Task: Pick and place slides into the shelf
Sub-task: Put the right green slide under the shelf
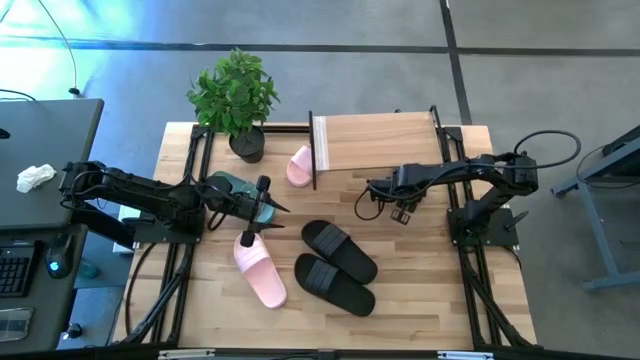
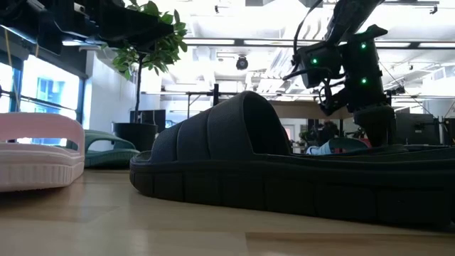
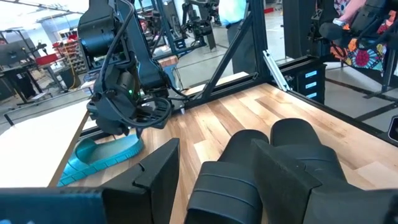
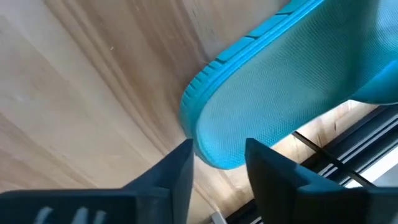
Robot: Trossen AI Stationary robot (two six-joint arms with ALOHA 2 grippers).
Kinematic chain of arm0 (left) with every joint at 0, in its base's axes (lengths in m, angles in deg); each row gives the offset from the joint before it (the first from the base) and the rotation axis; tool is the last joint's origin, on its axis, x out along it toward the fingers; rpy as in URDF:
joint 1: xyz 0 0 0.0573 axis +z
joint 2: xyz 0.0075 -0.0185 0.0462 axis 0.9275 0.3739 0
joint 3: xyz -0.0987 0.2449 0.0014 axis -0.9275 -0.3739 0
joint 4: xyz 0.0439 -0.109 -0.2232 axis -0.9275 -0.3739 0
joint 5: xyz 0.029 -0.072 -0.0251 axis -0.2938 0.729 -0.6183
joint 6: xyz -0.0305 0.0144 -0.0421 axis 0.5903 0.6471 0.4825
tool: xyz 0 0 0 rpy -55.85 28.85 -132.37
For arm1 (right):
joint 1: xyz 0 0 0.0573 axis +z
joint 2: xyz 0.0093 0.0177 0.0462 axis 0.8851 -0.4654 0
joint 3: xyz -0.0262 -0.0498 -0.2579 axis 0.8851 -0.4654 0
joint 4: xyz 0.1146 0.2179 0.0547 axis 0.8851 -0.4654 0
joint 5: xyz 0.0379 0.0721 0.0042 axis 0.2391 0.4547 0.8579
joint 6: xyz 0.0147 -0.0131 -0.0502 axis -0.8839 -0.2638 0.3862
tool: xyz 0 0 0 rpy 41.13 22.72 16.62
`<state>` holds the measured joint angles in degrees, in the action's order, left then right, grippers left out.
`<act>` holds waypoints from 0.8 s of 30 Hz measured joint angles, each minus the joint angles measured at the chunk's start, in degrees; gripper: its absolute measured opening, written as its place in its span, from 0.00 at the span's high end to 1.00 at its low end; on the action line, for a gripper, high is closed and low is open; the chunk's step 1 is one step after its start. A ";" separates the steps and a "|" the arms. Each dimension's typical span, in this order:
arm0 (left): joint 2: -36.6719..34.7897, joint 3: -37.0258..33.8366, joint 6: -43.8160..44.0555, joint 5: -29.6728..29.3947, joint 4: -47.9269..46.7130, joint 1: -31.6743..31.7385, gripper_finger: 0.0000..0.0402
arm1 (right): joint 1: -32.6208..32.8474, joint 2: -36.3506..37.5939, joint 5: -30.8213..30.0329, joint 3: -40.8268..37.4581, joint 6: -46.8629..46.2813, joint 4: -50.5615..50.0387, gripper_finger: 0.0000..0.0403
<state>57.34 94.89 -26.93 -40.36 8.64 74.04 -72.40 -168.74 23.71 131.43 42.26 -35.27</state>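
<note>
My right gripper (image 1: pixel 400 210) is open and low over the table, in front of the shelf (image 1: pixel 375 140). In its wrist view the rounded end of a teal slide (image 4: pixel 280 81) lies between the fingers; this slide (image 3: pixel 102 155) rests flat on the table. My left gripper (image 1: pixel 268 200) is open and empty, hovering above the second teal slide (image 1: pixel 228 185) and a pink slide (image 1: pixel 260 270). Two black slides (image 1: pixel 340 250) (image 1: pixel 335 285) lie side by side mid-table. The other pink slide (image 1: pixel 299 165) lies at the shelf's left end. My right gripper has its fingers (image 4: pixel 180 168) on either side of the teal slide's rounded end (image 4: pixel 214 146), coming from above. The slide lies flat on the table. Whether the fingers touch it, I cannot tell.
A potted plant (image 1: pixel 235 95) stands at the far edge, left of the shelf. Black frame rails run along both table sides (image 1: pixel 470 290). Bare wood shows between the black slides and the right rail.
</note>
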 joint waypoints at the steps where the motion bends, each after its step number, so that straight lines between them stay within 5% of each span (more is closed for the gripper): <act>1: 0.00 0.02 0.00 0.02 0.00 -0.02 0.55 | 0.00 0.01 0.05 0.00 -0.07 0.01 0.64; 19: -0.02 0.00 0.31 0.85 -0.82 0.00 0.55 | 13.73 0.07 -0.76 5.45 -7.87 -1.89 0.60; 24: -0.01 0.00 0.30 0.85 -1.79 -0.01 0.55 | 19.29 0.91 2.98 1.89 -9.88 1.13 0.70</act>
<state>57.33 94.88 -26.63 -39.51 6.84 74.03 -53.10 -167.84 26.69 133.32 32.38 -34.14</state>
